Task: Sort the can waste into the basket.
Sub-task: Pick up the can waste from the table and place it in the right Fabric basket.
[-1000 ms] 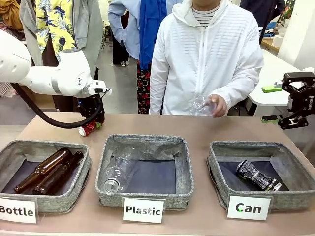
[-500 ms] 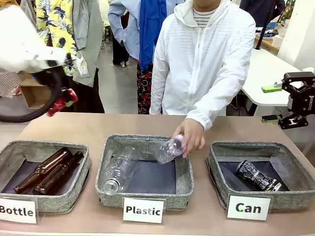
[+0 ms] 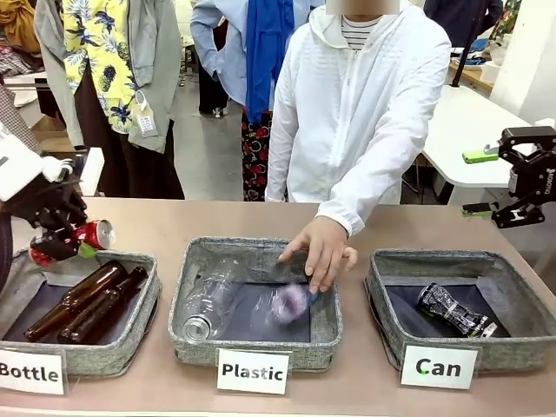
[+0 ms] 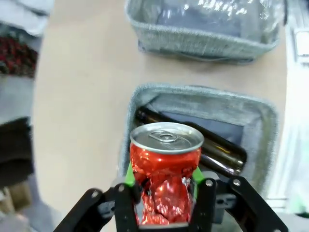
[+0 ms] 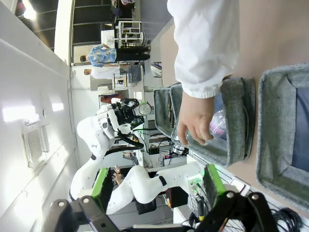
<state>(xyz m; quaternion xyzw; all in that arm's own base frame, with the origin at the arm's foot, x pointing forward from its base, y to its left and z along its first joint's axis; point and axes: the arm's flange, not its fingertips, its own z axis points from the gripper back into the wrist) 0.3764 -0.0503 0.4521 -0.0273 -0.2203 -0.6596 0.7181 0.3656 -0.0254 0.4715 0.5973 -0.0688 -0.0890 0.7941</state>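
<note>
Nearest the camera, three white cards reading "Bottle", "Plastic" and "Can" stand along the table's (image 3: pixel 156 221) front edge, each before a low grey woven basket; bare tabletop runs between the baskets and in a broad strip behind them. The Bottle basket (image 3: pixel 139 334) at left holds two brown glass bottles (image 3: pixel 82 302) lying side by side. The Plastic basket (image 3: pixel 326 317) in the middle holds a clear plastic bottle (image 3: pixel 208 304) lying on its side and a second, blurred clear bottle (image 3: pixel 291 302) just under the person's hand (image 3: pixel 320 252), which hangs open over the far right part of that basket. The Can basket (image 3: pixel 382 317) at right holds the black can (image 3: pixel 453 311), dented, white-patterned, lying on the dark lining. Above the far left corner of the Bottle basket, the left gripper (image 3: pixel 59 245) holds the red can (image 3: pixel 74 241) between its green pads; in the left wrist view the jaws are closed on the crumpled red body (image 4: pixel 164 181), silver lid toward the camera, with the Bottle basket directly below. The right gripper (image 3: pixel 486 184) hangs beyond the table's right edge, well apart from the Can basket, its jaws wide and holding nothing.
</note>
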